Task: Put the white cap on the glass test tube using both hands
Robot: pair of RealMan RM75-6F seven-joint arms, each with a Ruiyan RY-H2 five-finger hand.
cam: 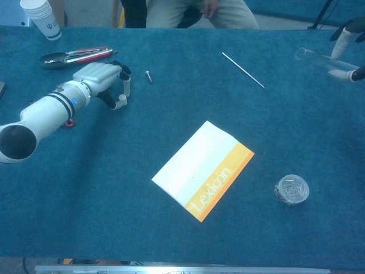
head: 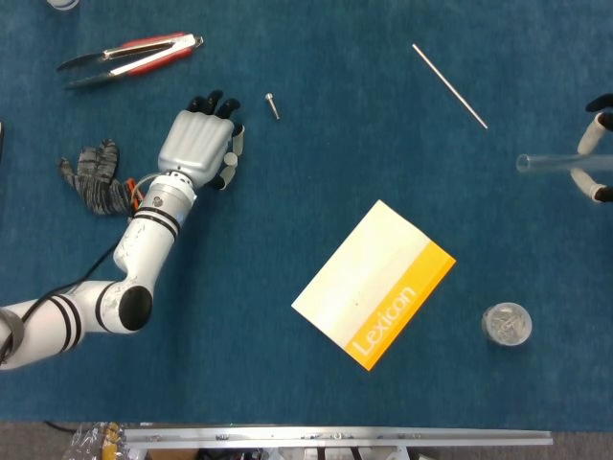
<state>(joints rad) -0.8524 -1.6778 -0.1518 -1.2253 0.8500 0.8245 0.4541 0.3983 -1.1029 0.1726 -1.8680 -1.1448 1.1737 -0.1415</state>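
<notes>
My right hand [head: 596,161] [cam: 347,50] shows only partly at the far right edge. It holds the glass test tube [head: 548,163] [cam: 312,57] level above the table, open end pointing left. My left hand [head: 198,144] [cam: 101,77] rests palm down on the blue table at the upper left, fingers curled with their tips on the cloth. I cannot pick out the white cap for sure. Small white pieces beside the left hand's fingers [head: 240,140] could be finger parts or the cap.
Around the left hand lie a small screw [head: 273,105], red-handled metal tongs [head: 129,56] and a grey glove [head: 94,177]. A thin metal rod [head: 450,84] lies upper right. A white-and-orange Lexicon booklet [head: 374,283] and a small clear jar [head: 506,324] occupy the middle and lower right.
</notes>
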